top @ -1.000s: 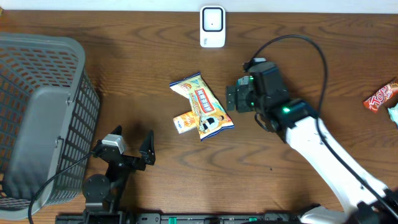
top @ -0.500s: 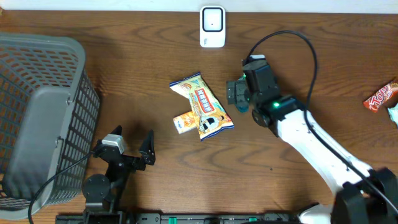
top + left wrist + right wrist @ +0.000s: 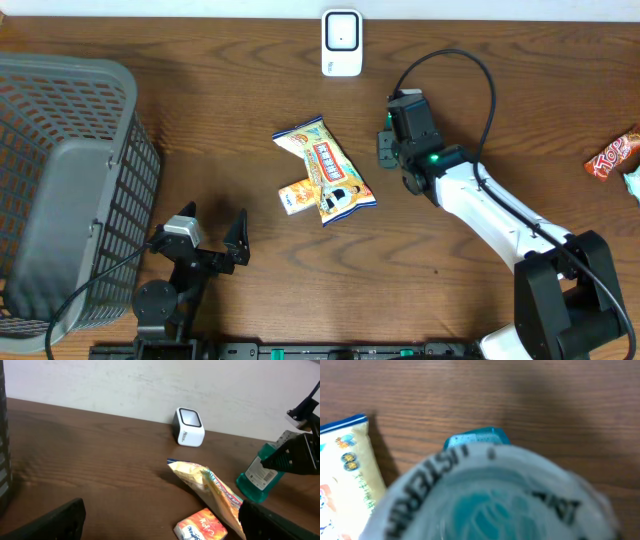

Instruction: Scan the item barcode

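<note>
A grey basket [image 3: 60,190] fills the left edge of the desk [image 3: 230,90]. Just beside it, the left end effector [image 3: 216,213] rests with its jaws wide and empty, bare wood ahead of it. At mid-desk a snack packet [image 3: 325,172] and a small orange box [image 3: 295,197] lie touching. The white scanner [image 3: 342,43] stands at the far edge. Right of the packet, the right end effector [image 3: 383,152] is closed on a teal bottle [image 3: 250,491]. The overhead view mostly hides the bottle, the left wrist view shows its barcode label [image 3: 263,476], and the right wrist view is a blur. A red wrapper [image 3: 611,156] lies at the right edge.
</note>
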`<move>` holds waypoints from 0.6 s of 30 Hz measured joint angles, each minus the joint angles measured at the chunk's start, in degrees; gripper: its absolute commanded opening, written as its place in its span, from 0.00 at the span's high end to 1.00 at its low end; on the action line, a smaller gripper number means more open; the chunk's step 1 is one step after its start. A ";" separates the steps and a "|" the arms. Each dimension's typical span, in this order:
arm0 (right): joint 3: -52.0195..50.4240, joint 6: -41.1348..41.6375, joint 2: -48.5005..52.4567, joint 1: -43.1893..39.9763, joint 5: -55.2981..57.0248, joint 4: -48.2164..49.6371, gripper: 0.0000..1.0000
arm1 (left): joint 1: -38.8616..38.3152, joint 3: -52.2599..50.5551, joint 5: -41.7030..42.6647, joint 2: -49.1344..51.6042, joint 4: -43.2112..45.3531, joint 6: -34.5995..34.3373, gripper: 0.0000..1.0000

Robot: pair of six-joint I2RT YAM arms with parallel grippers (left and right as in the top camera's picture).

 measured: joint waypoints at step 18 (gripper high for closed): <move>-0.33 -11.43 -3.15 -2.08 -9.01 -7.41 0.81 | 0.00 0.00 0.02 0.00 0.00 0.00 0.02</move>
